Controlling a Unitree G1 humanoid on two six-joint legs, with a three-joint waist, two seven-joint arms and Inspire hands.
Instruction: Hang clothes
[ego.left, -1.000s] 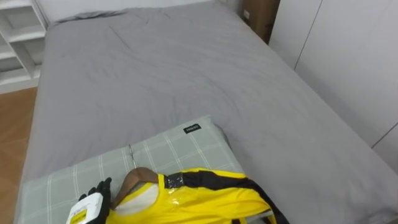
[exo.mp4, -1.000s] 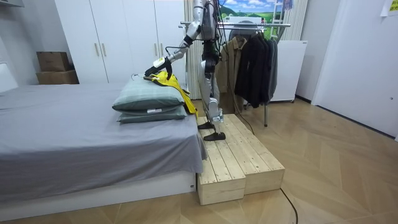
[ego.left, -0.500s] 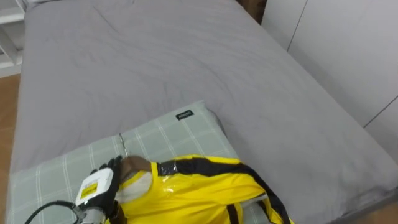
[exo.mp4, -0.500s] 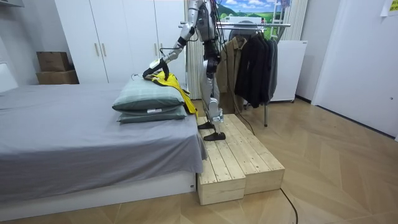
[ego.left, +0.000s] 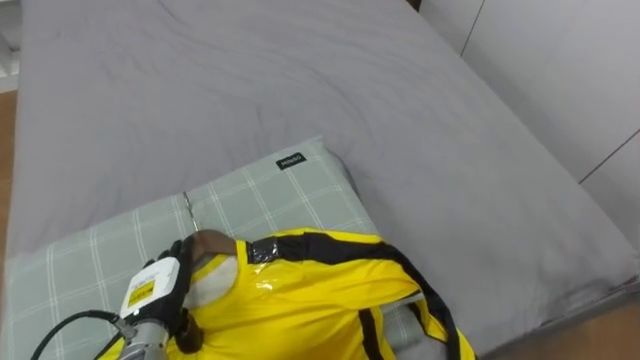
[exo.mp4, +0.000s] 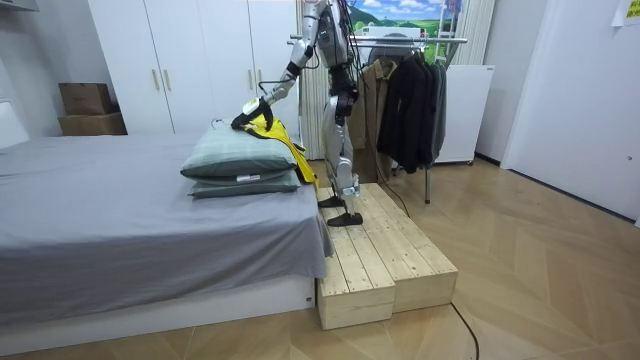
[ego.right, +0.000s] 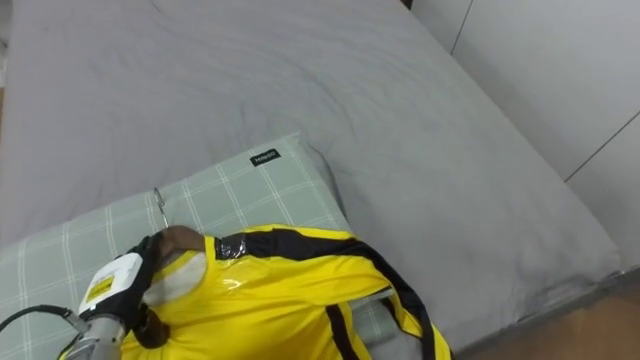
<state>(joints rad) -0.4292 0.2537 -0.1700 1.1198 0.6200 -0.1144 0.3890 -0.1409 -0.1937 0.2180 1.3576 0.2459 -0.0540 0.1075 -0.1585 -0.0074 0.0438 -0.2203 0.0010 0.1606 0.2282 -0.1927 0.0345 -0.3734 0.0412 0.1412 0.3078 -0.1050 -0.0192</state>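
Note:
A yellow garment with black trim (ego.left: 310, 300) lies on a green checked pillow (ego.left: 270, 195) at the near end of the bed. A brown wooden hanger (ego.left: 210, 245) sits in its collar, with the metal hook (ego.left: 185, 205) flat on the pillow. My left hand (ego.left: 160, 295) comes in from the lower left, its fingers open by the hanger and collar. In the room view I stand on a wooden platform (exo.mp4: 380, 260) beside the bed, left hand (exo.mp4: 246, 114) stretched out to the yellow garment (exo.mp4: 278, 132).
The grey bed (ego.left: 300, 90) stretches away beyond the pillow. Behind me in the room view a clothes rack (exo.mp4: 405, 42) holds several dark garments. White wardrobes (exo.mp4: 190, 60) line the far wall, with cardboard boxes (exo.mp4: 88, 108) beside them.
My left hand has moved down onto the hanger and its fingers are still open. The head camera has shifted, so the whole eye view has moved.

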